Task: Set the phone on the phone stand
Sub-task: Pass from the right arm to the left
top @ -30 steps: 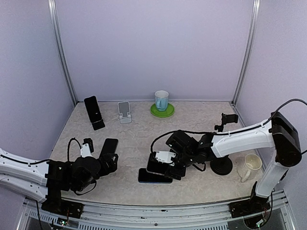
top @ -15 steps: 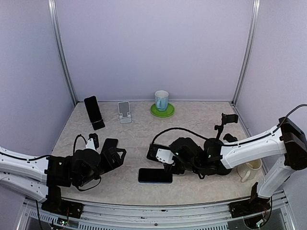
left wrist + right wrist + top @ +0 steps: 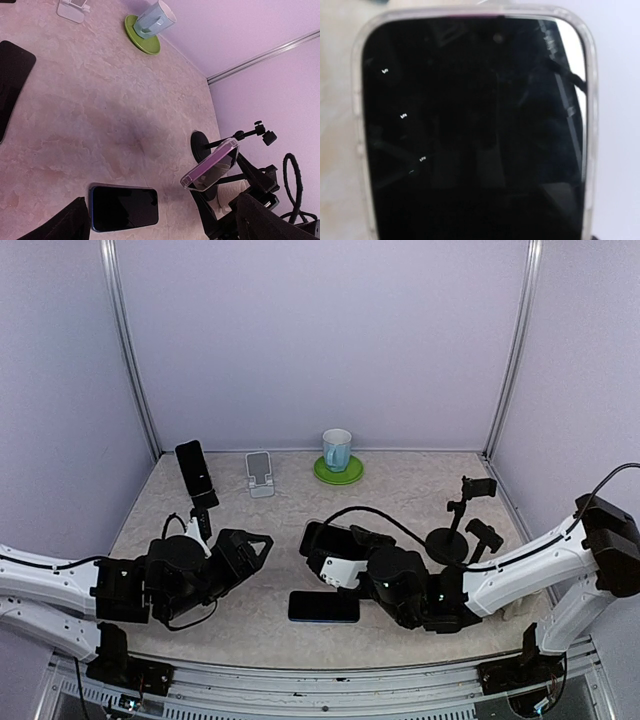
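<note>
Top external view: we see the right gripper [image 3: 333, 552] pinching the clear-cased black phone [image 3: 321, 537] aloft, with the small white phone stand [image 3: 260, 474] well beyond it, leftward.

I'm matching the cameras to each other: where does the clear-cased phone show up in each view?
Top external: clear-cased phone, mid-frame.
Left wrist: lower right, tilted.
Right wrist: fills the frame.
Shared landmark: green saucer, in top external and left wrist only.
</note>
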Tool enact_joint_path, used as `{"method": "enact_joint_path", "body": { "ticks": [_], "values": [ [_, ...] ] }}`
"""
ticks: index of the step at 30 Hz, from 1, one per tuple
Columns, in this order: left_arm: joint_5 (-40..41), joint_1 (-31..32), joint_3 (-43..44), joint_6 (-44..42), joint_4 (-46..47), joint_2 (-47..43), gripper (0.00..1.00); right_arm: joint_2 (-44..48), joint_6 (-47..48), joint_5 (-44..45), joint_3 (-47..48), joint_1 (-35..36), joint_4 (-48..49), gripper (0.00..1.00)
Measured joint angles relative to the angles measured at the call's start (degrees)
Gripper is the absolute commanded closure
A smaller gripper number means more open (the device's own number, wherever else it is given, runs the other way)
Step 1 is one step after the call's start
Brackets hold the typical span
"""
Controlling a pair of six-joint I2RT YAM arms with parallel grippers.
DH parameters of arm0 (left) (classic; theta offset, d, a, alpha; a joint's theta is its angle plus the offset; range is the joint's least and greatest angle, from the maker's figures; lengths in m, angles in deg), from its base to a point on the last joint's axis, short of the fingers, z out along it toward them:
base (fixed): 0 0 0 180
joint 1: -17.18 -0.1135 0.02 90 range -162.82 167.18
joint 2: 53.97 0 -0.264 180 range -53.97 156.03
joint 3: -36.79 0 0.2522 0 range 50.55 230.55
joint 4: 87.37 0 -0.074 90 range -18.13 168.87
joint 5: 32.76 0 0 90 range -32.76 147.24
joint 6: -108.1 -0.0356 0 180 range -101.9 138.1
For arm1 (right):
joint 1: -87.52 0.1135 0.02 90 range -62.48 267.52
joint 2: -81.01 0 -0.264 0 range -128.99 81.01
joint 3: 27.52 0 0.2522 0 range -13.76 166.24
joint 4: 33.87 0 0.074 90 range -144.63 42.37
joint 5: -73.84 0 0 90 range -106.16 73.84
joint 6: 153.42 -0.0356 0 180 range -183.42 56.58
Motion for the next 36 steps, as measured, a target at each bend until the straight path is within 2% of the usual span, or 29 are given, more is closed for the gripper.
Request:
{"method": "enact_joint_path", "body": {
  "ticks": [11,20,29,36],
  "values": [
    [1.36,-0.09,7.1,-0.57,2.16,5.81,0.01,-7.13,15.63,9.68,-0.31,3.28,24.92,0.52],
    [1.84,-0.76,9.18,-1.33,4.24,7.48,0.01,-15.19,30.86,15.21,0.2,5.09,46.05,0.53],
    [1.95,-0.83,9.18,-1.42,5.81,10.14,0.01,-21.59,41.16,18.4,3.52,6.73,59.12,0.58],
    [2.36,-0.94,8.79,-2.49,9.68,10.19,0.01,-21.94,41.75,19.41,4.07,7.3,60.59,0.58]
  ]
}}
